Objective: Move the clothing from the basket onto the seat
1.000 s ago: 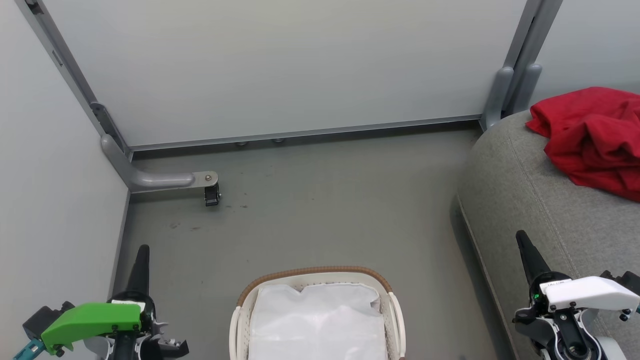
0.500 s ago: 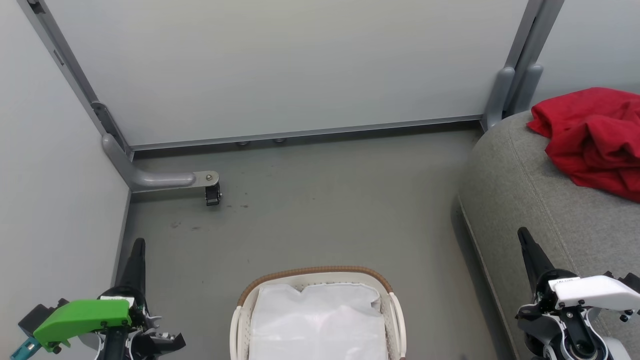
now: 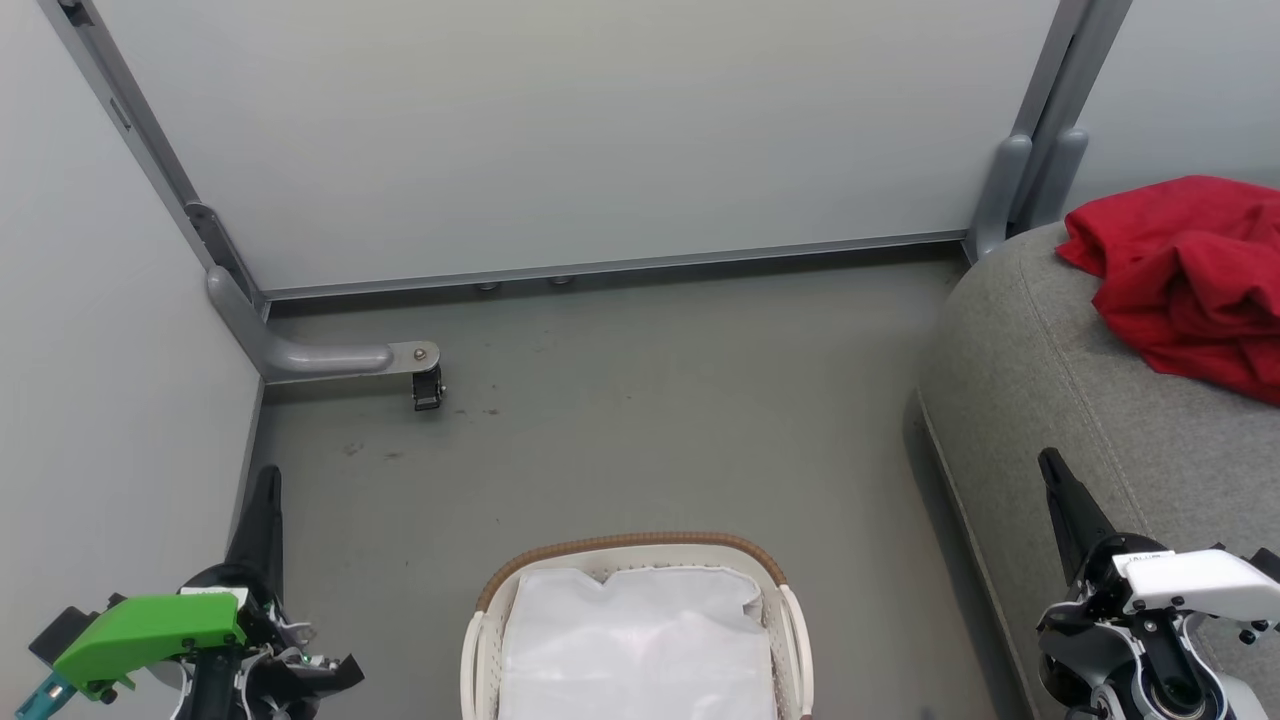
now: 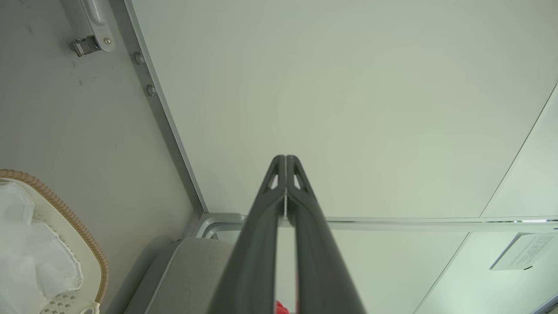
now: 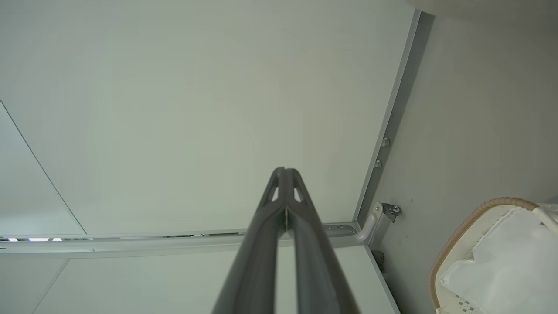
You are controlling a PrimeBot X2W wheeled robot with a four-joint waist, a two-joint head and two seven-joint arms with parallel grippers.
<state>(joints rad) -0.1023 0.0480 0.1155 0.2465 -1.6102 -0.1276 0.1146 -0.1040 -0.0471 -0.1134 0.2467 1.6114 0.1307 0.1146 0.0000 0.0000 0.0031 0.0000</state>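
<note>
you had open floor (image 3: 650, 400) between the basket (image 3: 630, 542) and the back panel (image 3: 560, 140). the seat (image 3: 1050, 420) walled off your right, the side panel (image 3: 90, 380) your left, and a caster foot (image 3: 425, 385) jutted out near the left corner. the basket's mouth stood unblocked from above.

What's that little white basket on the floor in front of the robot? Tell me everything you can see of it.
It is a small oval off-white plastic basket with a brown woven rim around its far end, side handles and small perforations in its wall. A crumpled white cloth liner covers the inside and looks bare of clothes. The basket stands upright on the grey floor, apart from the grey fabric sofa. Its near end is cut off by the picture's edge.
</note>
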